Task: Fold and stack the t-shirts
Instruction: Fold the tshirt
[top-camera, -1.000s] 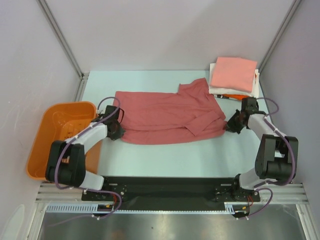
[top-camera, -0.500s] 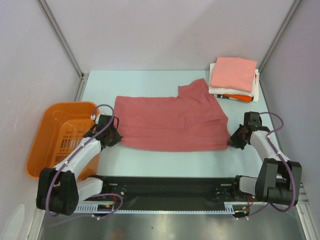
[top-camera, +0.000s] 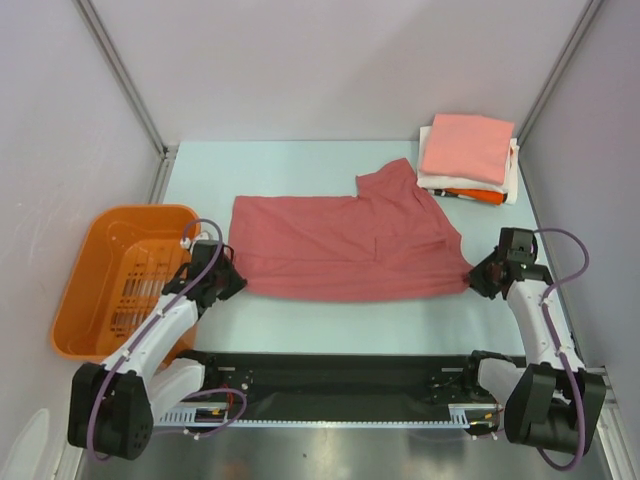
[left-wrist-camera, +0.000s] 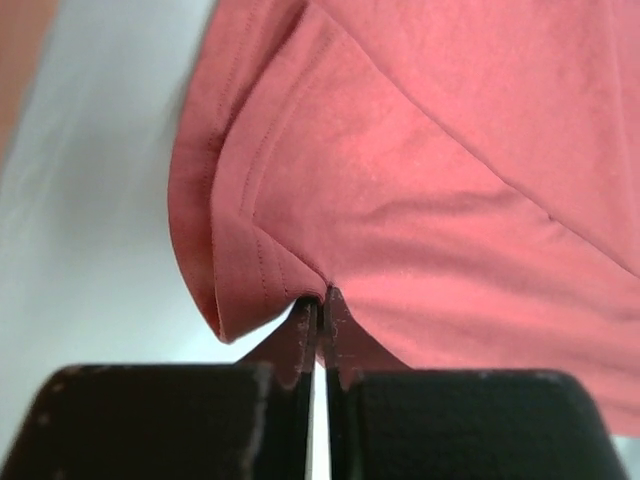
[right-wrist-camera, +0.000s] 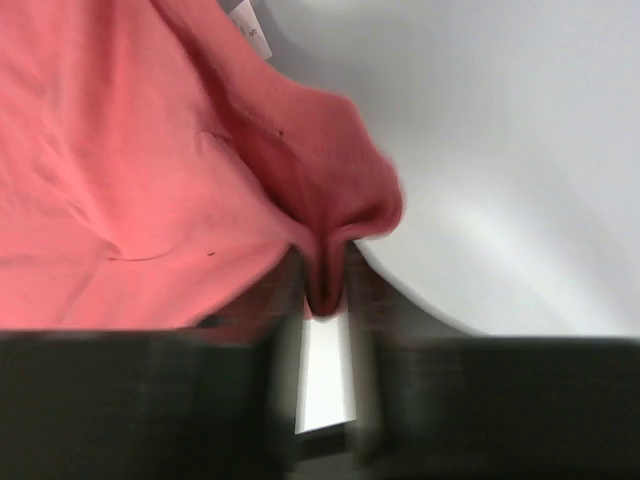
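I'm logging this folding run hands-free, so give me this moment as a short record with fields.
shirt in work: dusty-red t-shirt, spread across the table
left gripper: shut on its near left corner
right gripper: pinching its near right corner
folded stack: far right, salmon-pink one on top
basket: orange plastic basket, left of table

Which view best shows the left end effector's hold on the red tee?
Left wrist: left end effector pinches the red tee close up. Top external shows it small at the tee's corner; right wrist misses it.
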